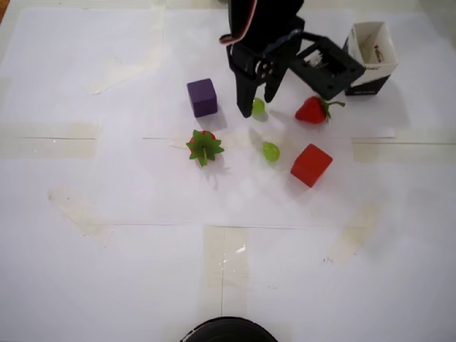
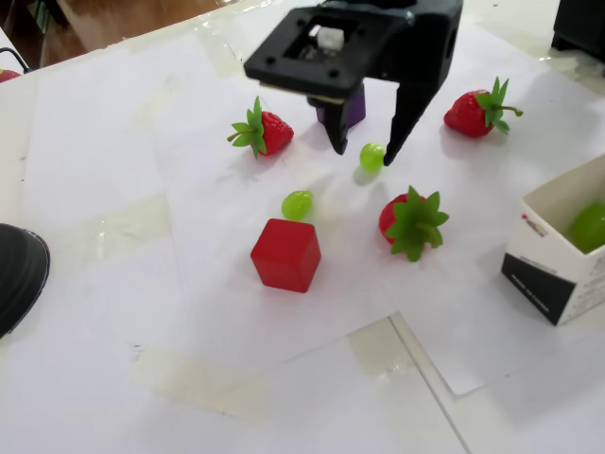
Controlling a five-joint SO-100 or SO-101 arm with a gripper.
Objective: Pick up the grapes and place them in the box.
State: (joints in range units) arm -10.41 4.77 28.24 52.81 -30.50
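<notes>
My gripper (image 1: pixel 256 108) (image 2: pixel 364 153) is open and low over the paper, one finger on each side of a light-green grape (image 1: pixel 258 106) (image 2: pixel 371 157); whether it touches the grape is unclear. A second grape (image 1: pixel 270 151) (image 2: pixel 297 204) lies free nearer the red cube. The box (image 1: pixel 367 80) (image 2: pixel 548 274) stands upright at the back right of the overhead view, apart from the gripper. In the fixed view, a green grape (image 2: pixel 588 227) shows inside it.
Strawberries (image 1: pixel 313 110) (image 1: pixel 204 146) lie on either side of the gripper, and a third (image 2: pixel 482 109) shows only in the fixed view. A purple cube (image 1: pixel 202 97) sits just left of the fingers. A red cube (image 1: pixel 311 164) (image 2: pixel 285 254) lies in front. A black round object (image 1: pixel 228 331) is at the near edge.
</notes>
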